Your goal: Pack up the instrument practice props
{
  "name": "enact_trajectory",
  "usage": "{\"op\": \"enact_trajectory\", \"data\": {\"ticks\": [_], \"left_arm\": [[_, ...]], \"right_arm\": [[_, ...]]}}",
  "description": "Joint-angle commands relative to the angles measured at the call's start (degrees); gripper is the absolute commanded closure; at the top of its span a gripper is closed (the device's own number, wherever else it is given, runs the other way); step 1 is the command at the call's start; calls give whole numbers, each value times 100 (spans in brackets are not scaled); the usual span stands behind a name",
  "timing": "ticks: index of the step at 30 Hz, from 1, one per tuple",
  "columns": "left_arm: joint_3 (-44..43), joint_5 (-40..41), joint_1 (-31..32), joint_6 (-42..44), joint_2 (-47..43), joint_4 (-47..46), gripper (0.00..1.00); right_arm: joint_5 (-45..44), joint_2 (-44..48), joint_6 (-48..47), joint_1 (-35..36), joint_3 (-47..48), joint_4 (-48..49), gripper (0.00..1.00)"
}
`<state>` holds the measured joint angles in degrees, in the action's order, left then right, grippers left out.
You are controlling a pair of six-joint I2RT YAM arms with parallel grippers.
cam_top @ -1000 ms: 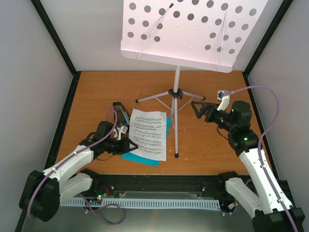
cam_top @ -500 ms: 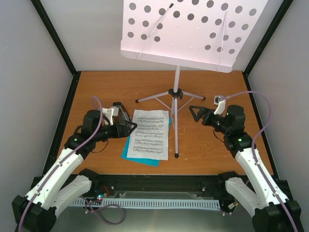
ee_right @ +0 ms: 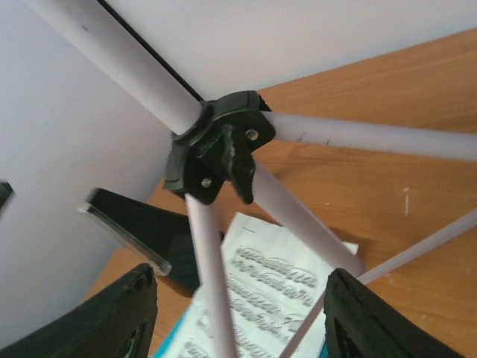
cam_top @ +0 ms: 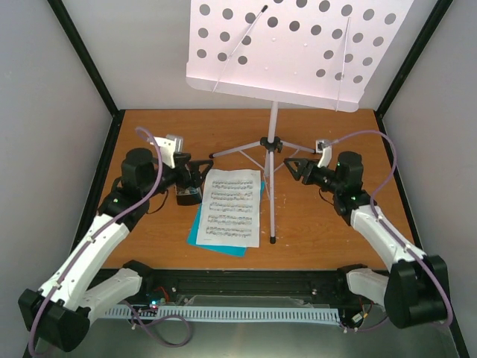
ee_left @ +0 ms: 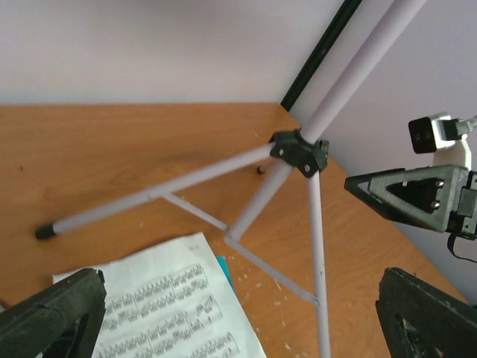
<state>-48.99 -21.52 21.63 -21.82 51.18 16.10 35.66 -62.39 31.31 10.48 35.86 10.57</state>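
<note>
The left fingers [ee_left: 52,317] were wide apart, left of the sheet music [cam_top: 231,207]. The right fingers [ee_right: 380,321] were apart, just right of the stand [cam_top: 273,142]

An orange-brown wooden table [cam_top: 313,239] sits boxed by pale grey walls [cam_top: 52,112] joined at black corner posts [cam_top: 82,56].

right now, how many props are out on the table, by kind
music stand: 1
sheet music: 1
teal folder: 1
black metronome: 1
total: 4
</note>
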Motion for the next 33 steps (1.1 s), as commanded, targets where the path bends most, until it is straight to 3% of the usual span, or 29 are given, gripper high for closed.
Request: {"op": "enact_trajectory", "data": {"ticks": [1, 7, 12, 20, 28, 33], "left_arm": [[-354, 154, -37, 518, 280, -941, 1], [-453, 350, -38, 947, 365, -1174, 1], [-95, 455, -41, 1180, 296, -1306, 0], [48, 490, -41, 1350, 413, -1347, 0], [126, 419, -38, 1371, 405, -1336, 0], [158, 163, -39, 1271, 482, -1394, 1]], "right_arm": [[364, -663, -778, 1, 396, 719, 42], [790, -1441, -1060, -2, 642, 1528, 52], [850, -1837, -1459, -2, 901, 1570, 63], [1099, -2116, -1981, 4, 854, 2088, 96], [745, -1669, -3282, 19, 421, 2099, 97], [-235, -1245, -4648, 240, 242, 1630, 97]]}}
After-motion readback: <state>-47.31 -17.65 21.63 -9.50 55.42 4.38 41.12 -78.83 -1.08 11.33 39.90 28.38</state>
